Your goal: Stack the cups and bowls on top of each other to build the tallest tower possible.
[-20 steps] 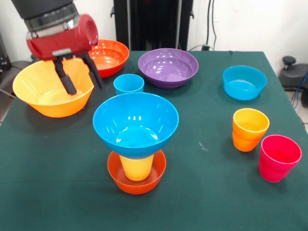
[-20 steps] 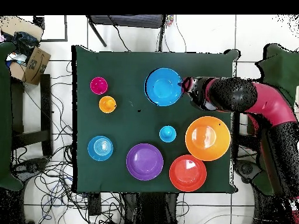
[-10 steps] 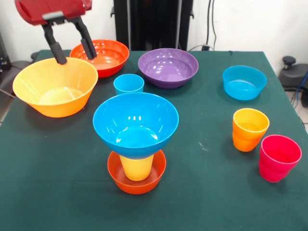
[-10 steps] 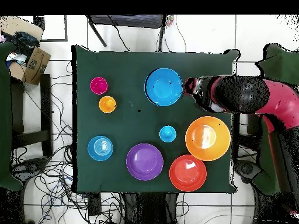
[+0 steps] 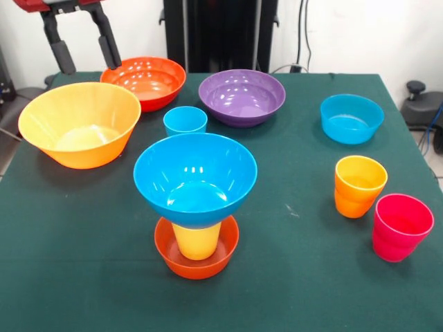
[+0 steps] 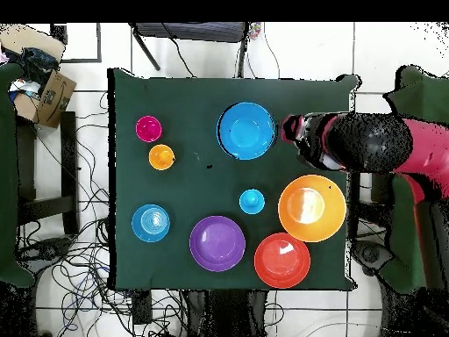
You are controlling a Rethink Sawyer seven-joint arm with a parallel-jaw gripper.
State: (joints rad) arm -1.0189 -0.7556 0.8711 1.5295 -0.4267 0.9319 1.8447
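Jaws: we noted the gripper (image 5: 81, 43) high over the left side, spread wide and empty, touching nothing; its fingers (image 5: 108, 47) hung above the bare table beside the large blue bowl.
Why raised: we judged the height gave clearance over the bowl rims.
Tower: the tower (image 5: 196, 200) stood at the worktop's (image 5: 291, 277) near middle: small red-orange bowl (image 5: 197, 261) as base, yellow cup (image 5: 196, 241) upright in it, large blue bowl (image 5: 195, 176) seated on the cup, wide mouth up to take another piece.
Loose pieces: blue cup (image 5: 185, 120) just behind the tower; purple bowl (image 5: 241, 96), teal-blue bowl (image 5: 351, 118), orange cup (image 5: 359, 185) and pinkish red cup (image 5: 401, 226) apart, unstacked.
Overhead: arm (image 6: 368, 145) beside the tower.
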